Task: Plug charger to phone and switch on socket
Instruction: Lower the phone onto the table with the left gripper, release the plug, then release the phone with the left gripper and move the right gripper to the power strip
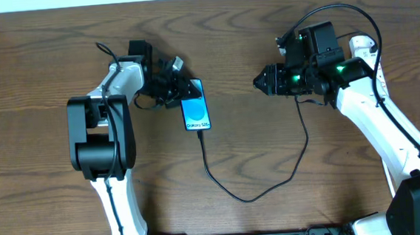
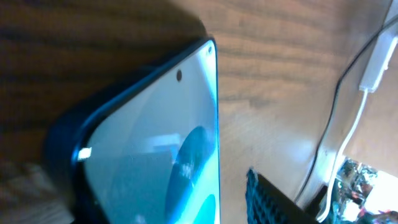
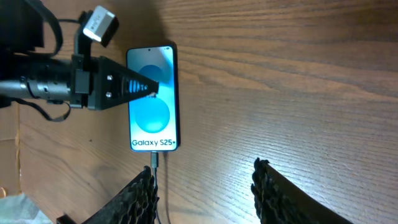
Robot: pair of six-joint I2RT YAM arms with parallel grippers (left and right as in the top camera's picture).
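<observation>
The phone [image 1: 196, 113] lies flat on the wood table, its blue screen lit and reading "Galaxy S25+" [image 3: 152, 93]. The charger's black plug tip [image 3: 154, 159] sits in the phone's bottom port. Its thin black cable [image 1: 238, 198] loops toward the front and back up under my right wrist. The adapter and the socket are partly hidden. My left gripper [image 1: 181, 90] rests at the phone's top left; its tip [image 3: 152, 87] lies over the screen. One finger [image 2: 267, 193] shows, apart from the phone's edge [image 2: 216, 124]. My right gripper [image 3: 204, 167] is open and empty, right of the phone [image 1: 259, 81].
A white connector with a white cord [image 2: 376, 59] and a black cable [image 2: 329, 118] show far off in the left wrist view. The right arm's white links [image 1: 377, 120] cross the right side of the table. The left arm's base [image 1: 100, 136] stands left of the phone.
</observation>
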